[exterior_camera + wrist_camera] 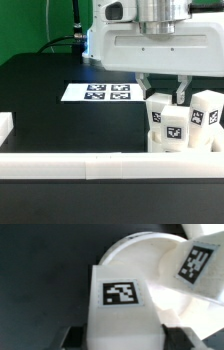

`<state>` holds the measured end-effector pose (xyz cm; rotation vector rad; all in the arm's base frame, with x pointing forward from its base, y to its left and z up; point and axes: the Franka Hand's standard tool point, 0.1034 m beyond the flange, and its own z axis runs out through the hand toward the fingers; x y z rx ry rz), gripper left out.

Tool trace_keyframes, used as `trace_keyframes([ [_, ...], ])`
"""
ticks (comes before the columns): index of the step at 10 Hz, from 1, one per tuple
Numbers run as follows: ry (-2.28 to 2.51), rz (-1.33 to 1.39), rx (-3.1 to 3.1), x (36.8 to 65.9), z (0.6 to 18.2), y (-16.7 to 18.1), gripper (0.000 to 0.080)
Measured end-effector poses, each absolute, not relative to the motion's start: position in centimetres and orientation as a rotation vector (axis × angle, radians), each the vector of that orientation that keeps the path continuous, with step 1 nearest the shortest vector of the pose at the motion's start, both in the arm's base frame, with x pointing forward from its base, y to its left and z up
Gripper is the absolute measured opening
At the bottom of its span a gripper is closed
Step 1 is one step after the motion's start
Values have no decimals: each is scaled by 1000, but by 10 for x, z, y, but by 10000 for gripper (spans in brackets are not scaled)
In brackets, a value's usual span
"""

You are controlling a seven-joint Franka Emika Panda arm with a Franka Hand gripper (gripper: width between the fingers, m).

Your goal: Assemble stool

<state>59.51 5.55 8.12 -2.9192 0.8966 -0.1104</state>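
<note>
Where the arm hangs over the near part of the black worktop [40, 110], its end effector [166, 93] points straight down with both dark fingers [146, 88] closed around the top of a white stool leg [168, 122], so it is clenched on that part rather than released. Seen from the wrist view, the held leg [122, 303] runs lengthwise between the two finger pads [66, 336], its square black-and-white tag facing the camera. Just beside it, toward the exterior view's right, a second leg [205, 112] stands upright with its own tag showing; in the wrist view that one [200, 264] appears tilted against the frame. Below both legs lies the round seat [185, 145], a shallow white ring whose curved rim [140, 246] sweeps behind the held leg in the wrist view. Whether the held leg is fully seated in the seat I cannot tell from either view. Farther back on the worktop, toward the exterior view's left and well apart from the stool parts, the marker board [98, 93] lies flat with its tags up. A long white border rail [110, 165] runs along the near edge, and a shorter white piece [6, 125] sits at the exterior view's left edge. Behind the worktop there is a green backdrop [30, 25] with a dark cable [62, 42] draped across it.
</note>
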Motion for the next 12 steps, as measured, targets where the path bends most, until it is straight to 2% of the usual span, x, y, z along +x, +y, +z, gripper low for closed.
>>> trace_keyframes([
  [3,1146,-96,-2824,595,81,55,335],
  [8,1971,-34,-2254,585,79,65,337],
  [12,2292,34,-1871,584,79,66,337],
])
